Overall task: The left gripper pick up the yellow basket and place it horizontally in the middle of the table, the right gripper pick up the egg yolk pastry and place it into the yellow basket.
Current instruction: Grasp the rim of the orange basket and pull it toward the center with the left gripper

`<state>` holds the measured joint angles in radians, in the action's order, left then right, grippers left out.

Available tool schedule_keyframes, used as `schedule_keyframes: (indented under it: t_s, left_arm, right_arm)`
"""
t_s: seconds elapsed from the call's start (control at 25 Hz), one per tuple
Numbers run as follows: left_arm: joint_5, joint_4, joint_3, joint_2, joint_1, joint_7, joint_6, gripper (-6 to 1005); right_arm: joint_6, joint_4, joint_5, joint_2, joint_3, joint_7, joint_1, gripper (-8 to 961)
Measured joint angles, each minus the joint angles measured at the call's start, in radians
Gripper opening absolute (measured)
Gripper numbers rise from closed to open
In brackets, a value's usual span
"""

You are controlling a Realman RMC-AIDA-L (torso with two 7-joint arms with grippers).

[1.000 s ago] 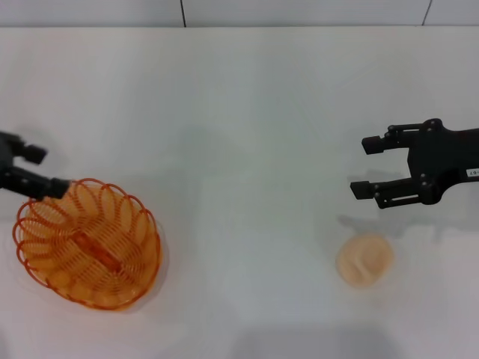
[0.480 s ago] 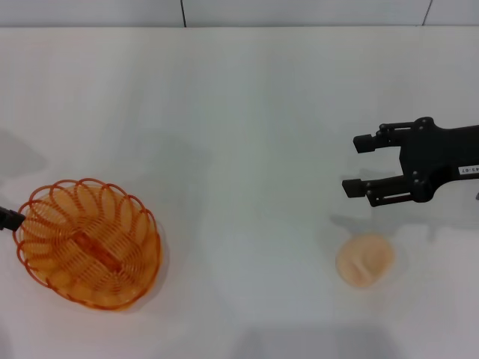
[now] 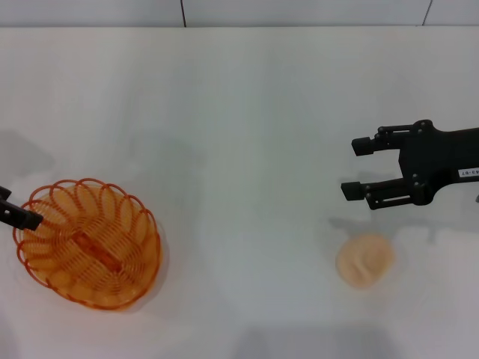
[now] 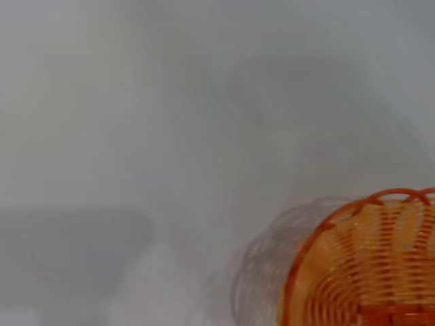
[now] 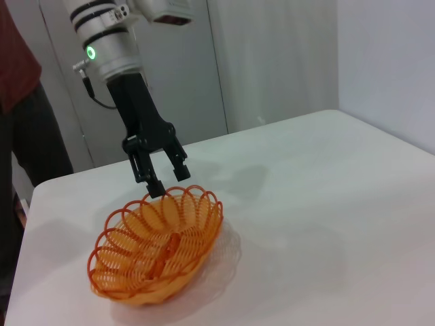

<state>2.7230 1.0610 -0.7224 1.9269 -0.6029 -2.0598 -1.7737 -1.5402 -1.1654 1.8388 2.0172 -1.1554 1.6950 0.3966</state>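
Note:
The yellow basket (image 3: 88,243) sits at the near left of the table (image 3: 239,112), its long axis slanted. It also shows in the left wrist view (image 4: 360,272) and the right wrist view (image 5: 160,244). My left gripper (image 5: 168,180) is open just above the basket's outer rim, one fingertip (image 3: 22,218) over the rim. In the head view the rest of it is cut off. The egg yolk pastry (image 3: 364,259) lies at the near right. My right gripper (image 3: 352,167) is open and empty, hovering just beyond the pastry with its fingers pointing left.
A person in a dark red top (image 5: 20,102) stands beyond the table's left end. The table's far edge (image 3: 239,28) meets a pale wall.
The left gripper has dropped from beyond the basket's far-left rim to its left rim, mostly leaving the head view. The right gripper has shifted slightly left. Basket and pastry have not moved.

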Motion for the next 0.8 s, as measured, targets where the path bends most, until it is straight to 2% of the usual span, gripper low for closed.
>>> schedule_keyframes:
  t_s: [0.24,0.8]
  left_arm:
    - [0.007,-0.048,0.000,0.017,-0.010,0.002,0.062,810]
    - [0.008,-0.134,-0.006,0.035,-0.039,0.012,0.137,785]
  right_arm:
    - [0.000,0.001,-0.009,-0.001,0.000,-0.001,-0.004,757]
    - [-0.002,0.010,-0.009,-0.002,0.000,-0.001,-0.006,755]
